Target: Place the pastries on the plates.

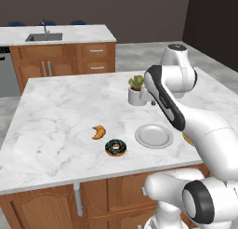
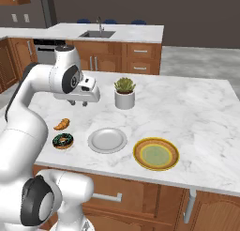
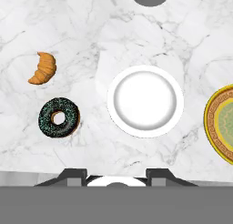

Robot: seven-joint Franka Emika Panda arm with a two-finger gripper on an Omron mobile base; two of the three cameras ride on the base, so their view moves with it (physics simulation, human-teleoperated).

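A white, grey-veined marble tabletop (image 2: 197, 108) carries everything. The croissant (image 3: 43, 68), a small golden-orange crescent with ridged segments, lies on the bare stone, and just beside it sits the donut (image 3: 59, 117), a dark glazed ring flecked with fine coloured sprinkles. Both pastries rest on the marble, apart from either plate. Near the donut, toward the yellow dish, is the light grey plate (image 3: 145, 100), round, smooth and shallow, with a paler raised rim. Beyond it lies the yellow-gold plate (image 2: 156, 154), round with a patterned darker band around a greenish centre. Behind the grey plate stands a white cylindrical pot (image 2: 124, 100) holding a spiky green plant (image 2: 124, 85).

The gripper (image 2: 78, 103) hangs above the tabletop, near the pastries and over nothing in particular. Its dark fingers (image 3: 73, 175) show clearly, spread wide apart and holding nothing.
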